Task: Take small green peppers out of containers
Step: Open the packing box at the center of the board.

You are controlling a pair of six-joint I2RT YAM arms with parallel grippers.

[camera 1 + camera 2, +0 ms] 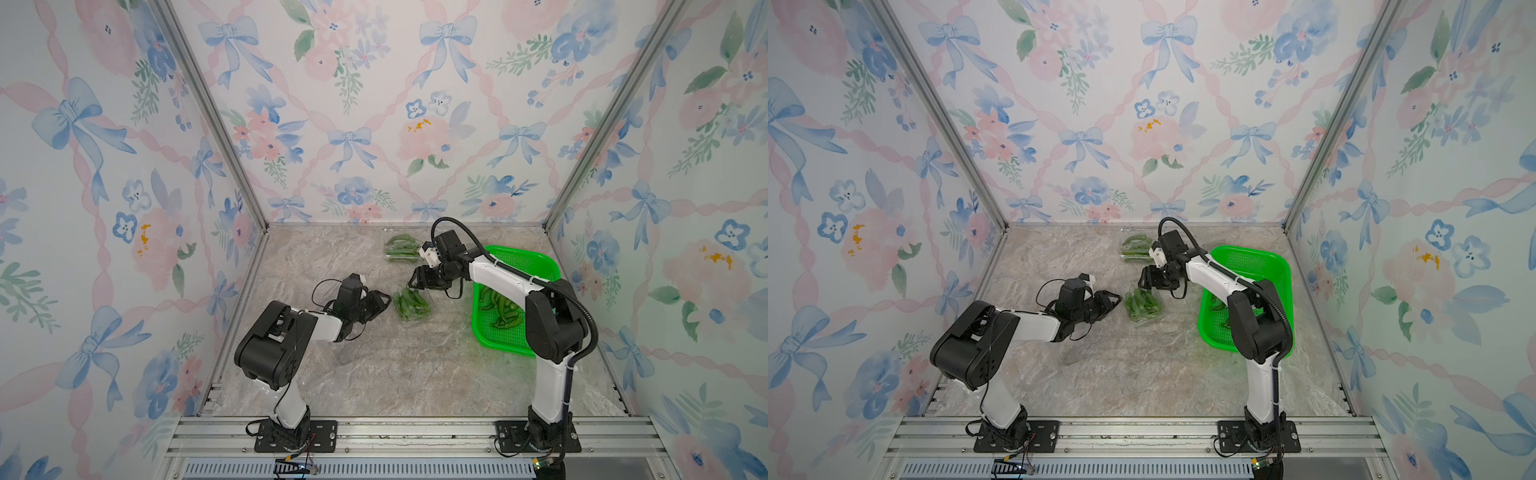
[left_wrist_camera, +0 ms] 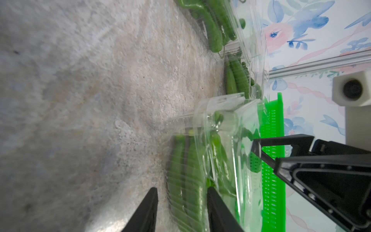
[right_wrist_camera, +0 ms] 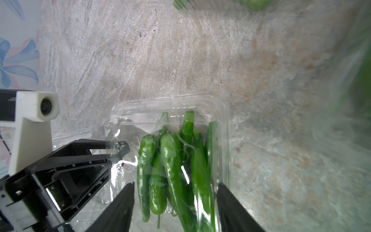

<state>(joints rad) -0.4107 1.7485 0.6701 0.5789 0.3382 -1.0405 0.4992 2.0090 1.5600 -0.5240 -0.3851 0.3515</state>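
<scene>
Left wrist view: the left jaws stand half-open astride the wall of a clear container (image 2: 220,112); I cannot tell whether they grip it. The right jaws gape wide over its small green peppers (image 3: 170,156), holding nothing. That container, mid-bench (image 1: 332,374), and a second container (image 1: 401,249) by the back edge are full. A few peppers lie in the green basket (image 1: 523,266).

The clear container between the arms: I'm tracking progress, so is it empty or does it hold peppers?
Not empty: several green peppers lie inside the clear container, visible through its plastic.

Glossy green peppers (image 3: 170,160), clear punnet (image 3: 170,99), bright green basket (image 1: 519,257) — marbled grey tabletop (image 1: 374,374).
</scene>
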